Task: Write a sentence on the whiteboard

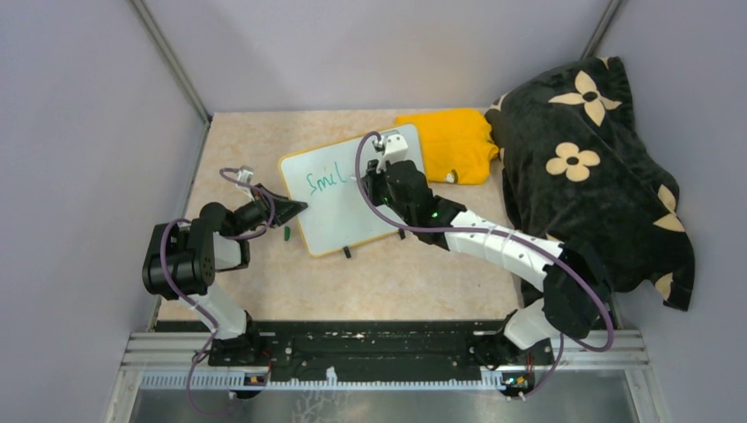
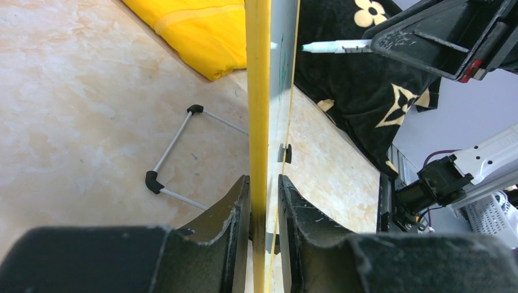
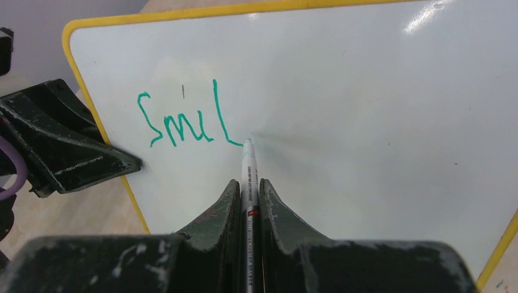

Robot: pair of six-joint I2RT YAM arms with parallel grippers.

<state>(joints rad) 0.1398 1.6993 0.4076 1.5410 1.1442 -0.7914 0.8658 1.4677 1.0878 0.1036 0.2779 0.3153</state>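
The whiteboard [image 1: 352,207] with a yellow rim stands propped on the table, tilted. Green letters "Smil" [image 3: 183,122] are on its upper left, also seen from above [image 1: 324,182]. My right gripper [image 3: 248,183] is shut on a white marker [image 3: 248,177] whose tip is just off the board [image 3: 366,122] near the end of the "l" stroke. My left gripper [image 2: 264,183] is shut on the board's yellow left rim [image 2: 258,91]. From above, the left gripper [image 1: 291,210] is at the board's left edge and the right gripper [image 1: 377,181] is over the board's middle.
A folded yellow cloth [image 1: 454,141] lies behind the board's right side. A black blanket with cream flowers [image 1: 586,167] covers the right of the table. A small green marker cap [image 1: 287,233] lies by the board's left foot. The wire stand [image 2: 177,152] shows behind the board.
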